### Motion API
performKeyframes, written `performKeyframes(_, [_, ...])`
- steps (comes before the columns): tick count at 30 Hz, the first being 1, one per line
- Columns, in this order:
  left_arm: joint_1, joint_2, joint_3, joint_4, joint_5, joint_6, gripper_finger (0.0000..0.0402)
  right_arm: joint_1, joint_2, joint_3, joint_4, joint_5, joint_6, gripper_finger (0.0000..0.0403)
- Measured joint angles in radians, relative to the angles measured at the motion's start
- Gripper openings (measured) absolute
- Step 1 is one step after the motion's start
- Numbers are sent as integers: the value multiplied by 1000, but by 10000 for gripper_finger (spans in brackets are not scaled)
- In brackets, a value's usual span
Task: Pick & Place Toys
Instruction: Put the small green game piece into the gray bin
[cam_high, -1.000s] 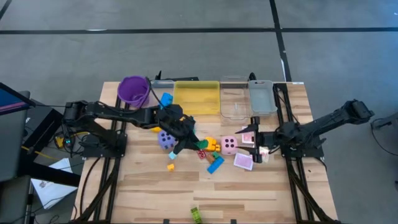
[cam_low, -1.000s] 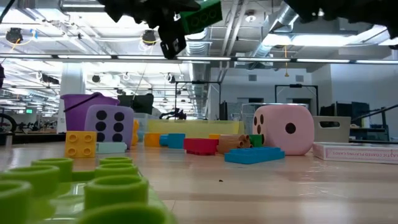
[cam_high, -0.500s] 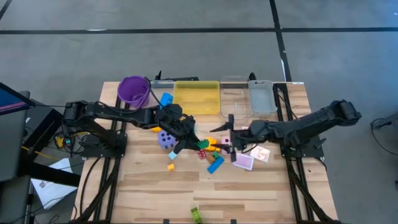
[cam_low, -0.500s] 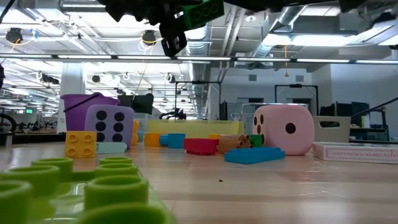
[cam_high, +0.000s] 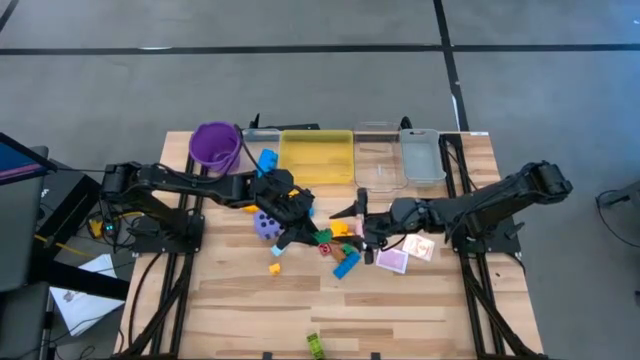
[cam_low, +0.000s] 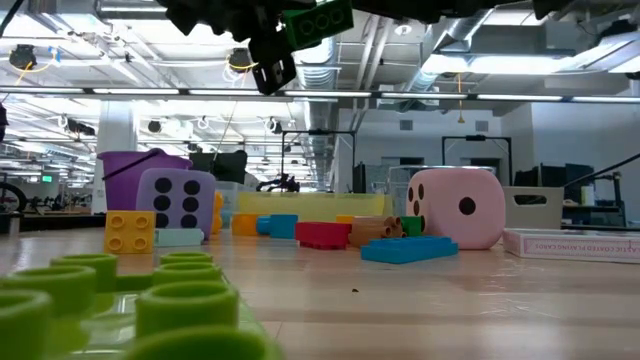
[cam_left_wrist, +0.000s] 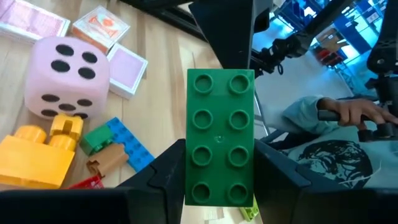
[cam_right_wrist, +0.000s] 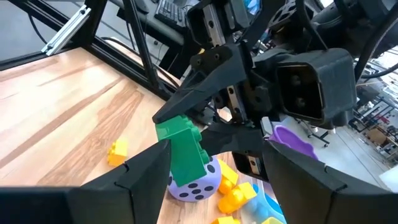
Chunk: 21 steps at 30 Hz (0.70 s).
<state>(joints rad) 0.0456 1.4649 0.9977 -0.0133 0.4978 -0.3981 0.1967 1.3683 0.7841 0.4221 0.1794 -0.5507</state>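
My left gripper (cam_high: 298, 230) is shut on a green eight-stud block (cam_left_wrist: 221, 137), held high over the toy pile; the block also shows at the top of the low view (cam_low: 318, 22). My right gripper (cam_high: 358, 232) is open and empty, hovering over the pile right beside it, with its fingers (cam_right_wrist: 146, 180) facing the green block (cam_right_wrist: 183, 149). On the table below lie the pink die (cam_low: 455, 208), the purple die (cam_high: 266, 224), a blue block (cam_high: 347, 263), a small yellow block (cam_high: 275, 268) and pink cards (cam_high: 393, 261). My left gripper pinches the green block's two long sides (cam_left_wrist: 191, 186) between its two fingers, at the end nearest the wrist. The fingers lie along the block, which sticks out forward past them with its studs showing. The block is lifted clear of the table, roughly level.
A purple cup (cam_high: 215, 145), a yellow tray (cam_high: 317, 157) and two clear trays (cam_high: 376, 168) stand along the far edge. A light-green block (cam_high: 315, 345) lies at the near edge. A seated person (cam_left_wrist: 329, 124) shows beyond the table.
My right gripper has gone toward the table's left, from the cards to above the pink die, close to my left gripper. My left gripper has stayed over the pile with the green block lifted clear.
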Motion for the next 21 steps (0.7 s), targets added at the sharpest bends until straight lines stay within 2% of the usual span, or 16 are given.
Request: performKeyframes(21, [28, 0, 0, -21, -20, -26, 138, 5, 2, 0, -28, 14, -10, 249])
